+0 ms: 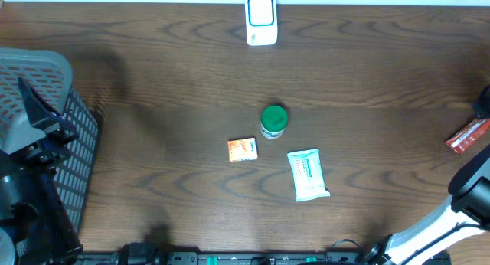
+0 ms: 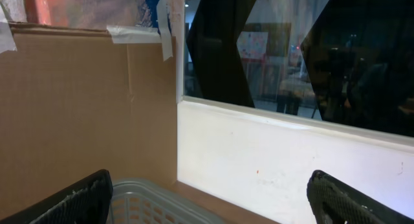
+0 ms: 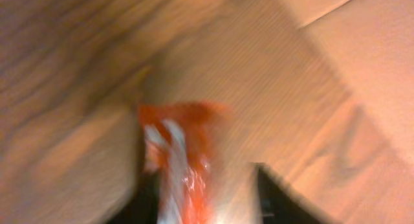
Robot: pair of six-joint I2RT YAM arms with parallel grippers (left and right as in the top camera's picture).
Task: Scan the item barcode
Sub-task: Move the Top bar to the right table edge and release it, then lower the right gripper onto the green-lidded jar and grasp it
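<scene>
Jaws of our left gripper [image 2: 213, 201] gape wide and empty by the basket [image 2: 145, 201], those of our right gripper [image 3: 204, 175] bracket the red packet [image 1: 468, 135] at the right edge of the table [image 1: 153, 81], not gripping it, so we next need to pick it up and get its barcode facing the scanner [image 1: 260, 20].

Dark wood table [image 1: 153, 66], with a cardboard panel [image 2: 84, 107], white sill [image 2: 272, 159] and dark window [image 2: 291, 49] beyond.

A makeshift checkout test bench: a scanner [image 1: 261, 20] on a wooden table [image 1: 153, 66], a grey basket [image 1: 80, 142], a taped cardboard wall [image 2: 77, 107].
</scene>
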